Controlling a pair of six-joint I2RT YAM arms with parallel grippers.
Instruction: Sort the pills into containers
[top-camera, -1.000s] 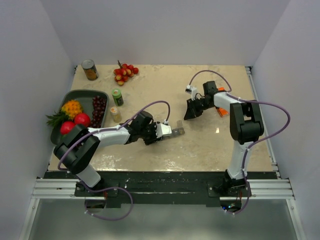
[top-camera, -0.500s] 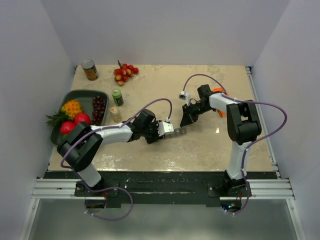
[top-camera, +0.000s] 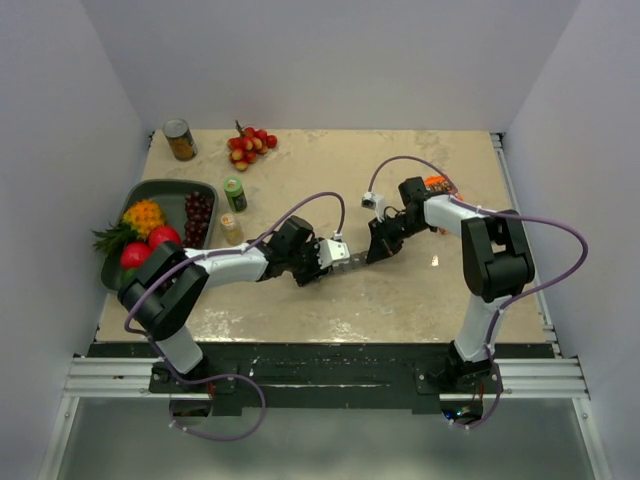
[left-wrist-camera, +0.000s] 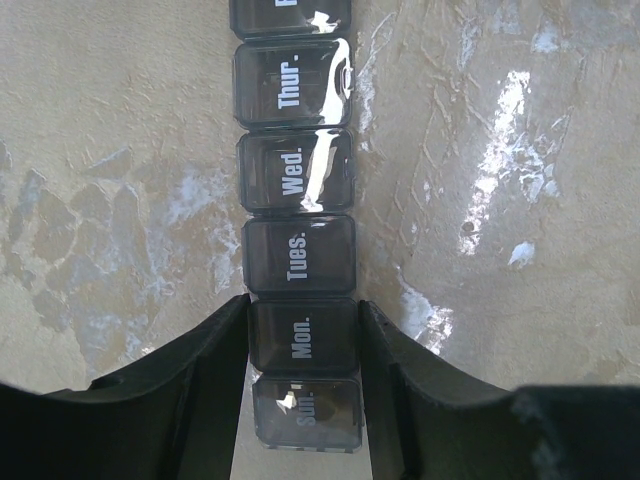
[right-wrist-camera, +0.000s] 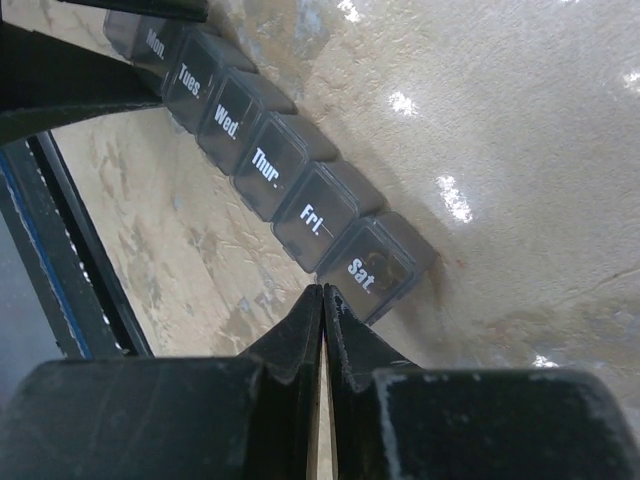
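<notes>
The containers are one dark-grey strip (top-camera: 350, 256) of lidded day compartments lying on the table's middle. In the left wrist view the strip (left-wrist-camera: 297, 185) runs away from me, and my left gripper (left-wrist-camera: 303, 340) is shut on it at the "Mon." compartment. In the top view the left gripper (top-camera: 328, 254) holds the strip's left end. My right gripper (right-wrist-camera: 322, 290) is shut and empty, its tips at the near edge of the "Sat." compartment of the strip (right-wrist-camera: 280, 165); in the top view it (top-camera: 376, 250) sits at the strip's right end. All visible lids are closed. The small clear bottle of pills (top-camera: 231, 228) stands by the tray, away from both grippers.
A green-capped bottle (top-camera: 235, 193) stands behind the pill bottle. A dark tray (top-camera: 165, 186) with fruit is at the left edge. A tin can (top-camera: 180, 140) and red-yellow berries (top-camera: 250, 145) are at the back left. An orange packet (top-camera: 438, 184) lies behind the right arm.
My right gripper has moved back toward me, to the strip's right end. My left gripper, still holding the strip, has shifted slightly away from me.
</notes>
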